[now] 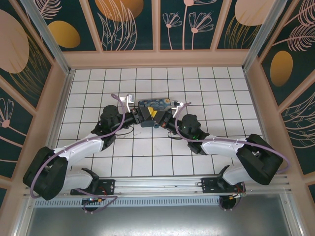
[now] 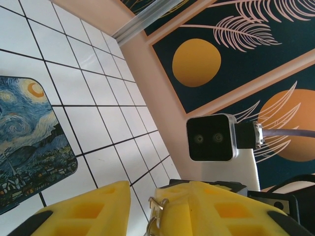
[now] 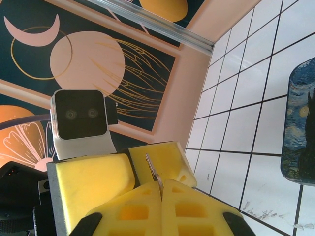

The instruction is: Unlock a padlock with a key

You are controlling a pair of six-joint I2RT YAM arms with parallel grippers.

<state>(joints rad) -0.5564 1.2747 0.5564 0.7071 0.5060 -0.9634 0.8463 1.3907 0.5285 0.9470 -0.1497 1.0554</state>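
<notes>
The arms meet in the middle of the top picture, over the blue box [image 1: 158,103]. The right gripper [image 3: 160,194] has its yellow fingers pressed tight on the key [image 3: 151,169], which sticks up. The right gripper's fingertips sit low in the frame, in the gap of the left gripper [image 2: 143,216]. I cannot tell if those fingers squeeze them.

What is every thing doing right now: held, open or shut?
Left gripper: part open, around the right gripper's fingertips.
Padlock: not in view; locked or unlocked, cannot tell.
Right gripper: shut on the key.
Key: pinched, tip poking out.
Painted box: lying flat.
</notes>
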